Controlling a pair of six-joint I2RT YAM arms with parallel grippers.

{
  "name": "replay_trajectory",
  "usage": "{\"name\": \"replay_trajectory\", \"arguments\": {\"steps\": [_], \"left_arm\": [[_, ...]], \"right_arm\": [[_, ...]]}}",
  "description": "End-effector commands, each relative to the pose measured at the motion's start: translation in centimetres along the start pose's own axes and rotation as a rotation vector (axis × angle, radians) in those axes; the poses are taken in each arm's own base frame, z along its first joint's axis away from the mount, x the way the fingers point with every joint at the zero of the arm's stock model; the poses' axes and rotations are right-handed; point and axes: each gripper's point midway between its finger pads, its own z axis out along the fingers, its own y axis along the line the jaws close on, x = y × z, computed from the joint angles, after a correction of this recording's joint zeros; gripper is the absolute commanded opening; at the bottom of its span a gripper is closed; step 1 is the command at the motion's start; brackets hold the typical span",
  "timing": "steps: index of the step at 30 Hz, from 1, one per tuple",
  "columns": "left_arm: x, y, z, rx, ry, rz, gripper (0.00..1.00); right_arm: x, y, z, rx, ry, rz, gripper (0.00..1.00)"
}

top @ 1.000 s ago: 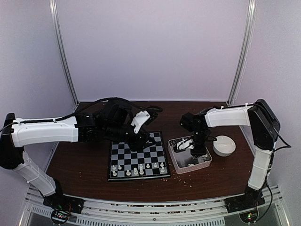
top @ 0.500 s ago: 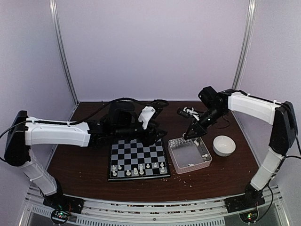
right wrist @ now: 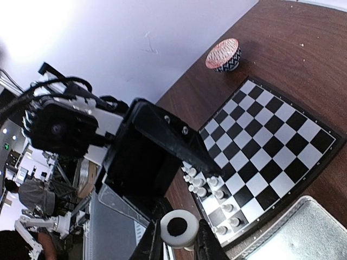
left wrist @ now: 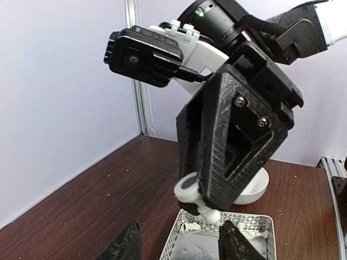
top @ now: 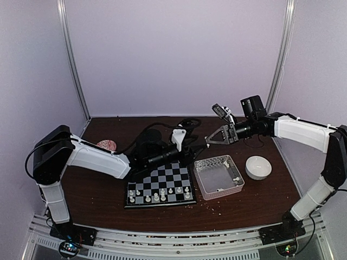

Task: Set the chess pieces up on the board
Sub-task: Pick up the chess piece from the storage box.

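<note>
Chess pieces (top: 161, 190), tiny white plastic figures, stand in the two ranks nearest the arm bases on the flat black-and-pale checked board (top: 152, 176), with gaps I judge are yet to be filled. A few more lie in the clear rectangular plastic tray (top: 216, 174) just right of the board on the dark brown wooden tabletop (top: 97, 189). My right pincer (top: 209, 140) is closed on one of them, the held piece (right wrist: 178, 226), whose round base with its dark centre faces the right wrist camera. It hangs in the air above the tray's far left corner, high enough, I take it, that nothing standing gets knocked. My left pincer (left wrist: 179, 225) is half open with nothing between its fingers (left wrist: 126, 244), and points across at the right one from about the board's far right corner. Since the two face each other closely, I read this as a handover being lined up: the board lies on the left arm's side, so that arm should reach the bare squares more easily. The grip looks to be at the very fingertips, so I'd close the gap slowly. A plain white round bowl (top: 258, 167) sits right of the tray, a small red-patterned bowl (top: 107, 145) is at the far left, and pale crumbs (top: 214, 204) lie near the tray's front.
</note>
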Motion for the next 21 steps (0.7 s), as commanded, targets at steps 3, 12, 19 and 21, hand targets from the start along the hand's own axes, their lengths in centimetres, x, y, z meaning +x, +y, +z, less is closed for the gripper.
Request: {"name": "replay_trajectory", "arguments": {"steps": [3,12,19,21], "left_arm": [[-4.1,-0.5,0.2,-0.003,-0.176,0.019,0.49],[-4.4,0.9,1.6,-0.104,-0.169,0.012,0.49],[-5.3,1.5,1.8,-0.138,-0.194,0.012,0.43],[-5.5,1.4,1.7,-0.132,-0.199,0.009,0.40]], "right_arm": [[-4.4,3.1,-1.4,-0.083,-0.143,-0.020,0.13],[-5.0,3.4,-1.6,-0.103,-0.184,0.000,0.14],[-4.8,3.3,-1.6,-0.097,-0.186,-0.004,0.14],[-4.7,3.3,-1.6,-0.096,-0.184,-0.004,0.15]]}}
